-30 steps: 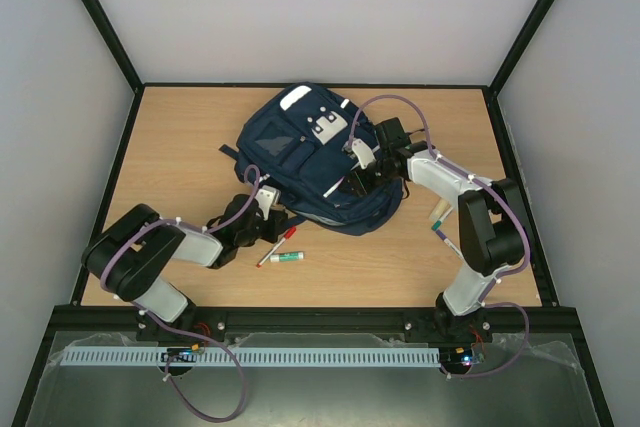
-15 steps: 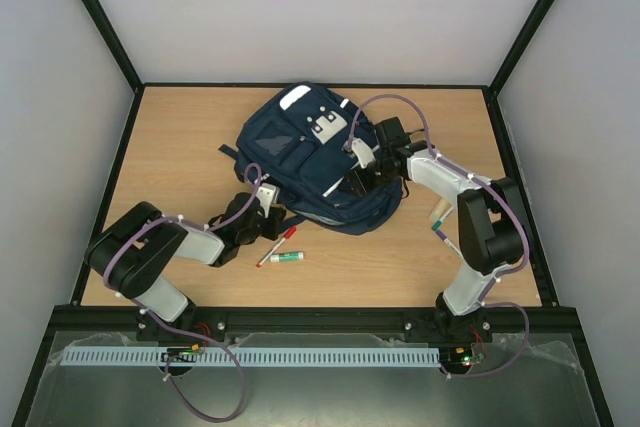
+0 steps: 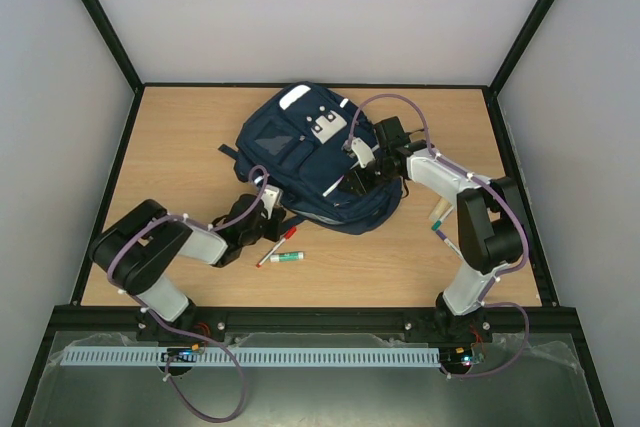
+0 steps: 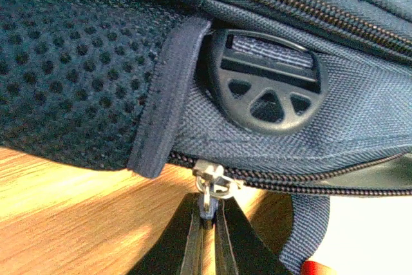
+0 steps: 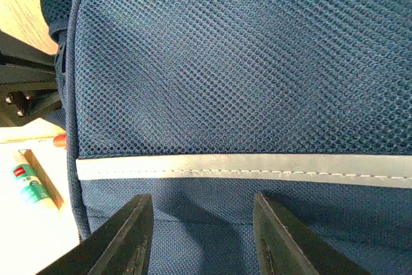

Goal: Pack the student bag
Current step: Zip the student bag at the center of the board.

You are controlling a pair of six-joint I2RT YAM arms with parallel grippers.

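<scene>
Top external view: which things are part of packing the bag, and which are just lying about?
In the job: student bag, zipper pull, left claw shut on it.
Lying loose: red-capped marker, glue stick, small items beside the right arm.

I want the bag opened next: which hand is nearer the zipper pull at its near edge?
Left. The left hand is shut on the zipper pull itself. The right hand is open, away at the student bag's right side.

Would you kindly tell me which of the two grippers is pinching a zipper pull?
The left gripper, jaws shut on the zipper pull of the student bag; the right gripper has its jaws apart against the woven fabric.
</scene>
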